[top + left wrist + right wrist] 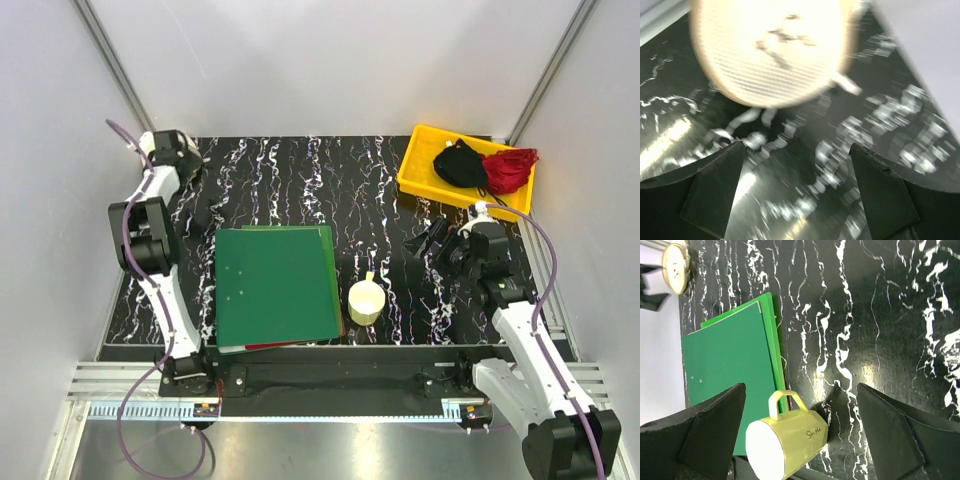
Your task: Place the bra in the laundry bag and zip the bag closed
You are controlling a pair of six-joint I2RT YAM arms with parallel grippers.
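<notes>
The bra (460, 165) is a black bundle lying in the yellow tray (418, 170) at the back right, beside a red garment (510, 170). The laundry bag (772, 50), a round cream mesh disc with a dark mark, lies in the back left corner, just ahead of my left gripper (800, 165). That gripper is open with only table between its fingers, and its view is blurred. The right wrist view shows the bag (675, 265) far off. My left gripper (192, 165) hides the bag from above. My right gripper (440, 245) is open and empty, near the tray's front edge.
A cream cup (366, 300) with a handle stands upright near the table's front edge, in front of the right gripper (801, 390). A green folder (277, 283) lies flat left of the cup (785, 440). White walls close in both sides.
</notes>
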